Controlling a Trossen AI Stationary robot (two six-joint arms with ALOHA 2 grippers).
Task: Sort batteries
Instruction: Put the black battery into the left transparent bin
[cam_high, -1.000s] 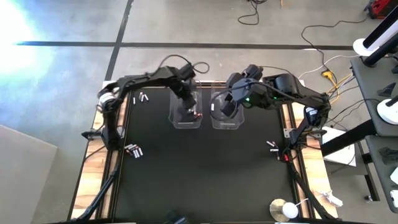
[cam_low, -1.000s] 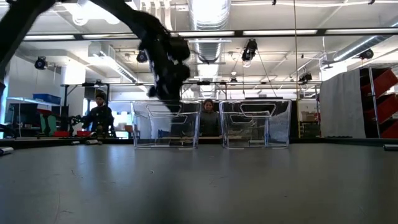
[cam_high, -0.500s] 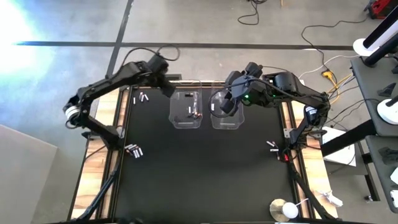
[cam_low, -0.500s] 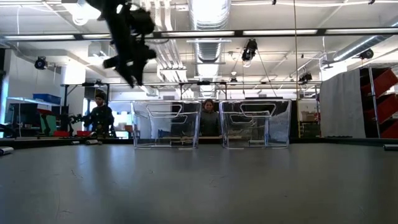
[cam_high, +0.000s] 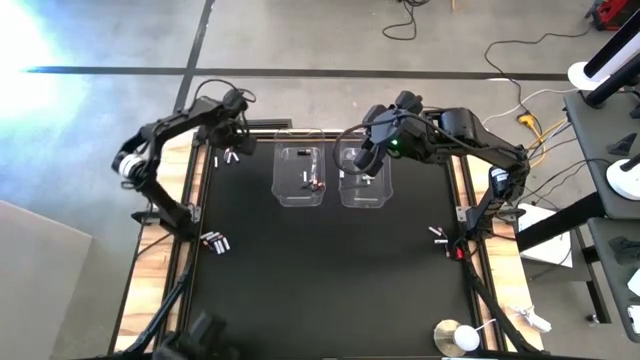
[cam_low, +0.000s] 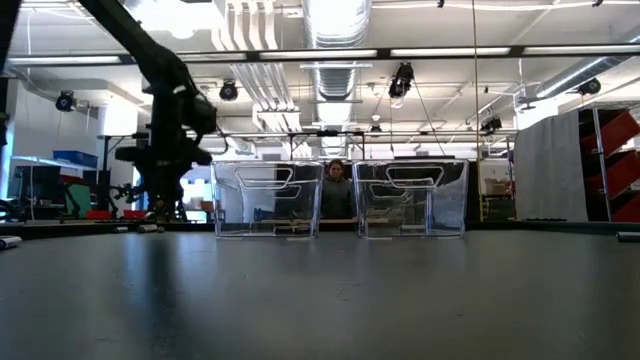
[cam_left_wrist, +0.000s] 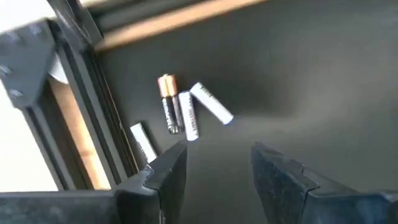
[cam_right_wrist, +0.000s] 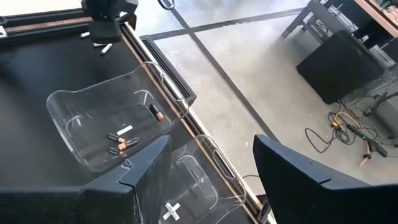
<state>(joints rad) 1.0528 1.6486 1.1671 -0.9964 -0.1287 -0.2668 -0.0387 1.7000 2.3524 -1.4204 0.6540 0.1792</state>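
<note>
In the high view the batteries (cam_high: 229, 156) are small, but the white ones can be told from the dark ones by colour.

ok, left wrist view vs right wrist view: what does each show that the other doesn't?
Left wrist only: its open left pincer above a close-up group of loose batteries on the black mat, one with a copper end, beside the wooden table edge.

Right wrist only: two clear tubs, the farther tub holding several batteries, the nearer tub holding white ones, plus the open right pincer, concrete floor and cables.

Shared: the black mat and that same battery group, which the right wrist sees far off under the left arm.
</note>
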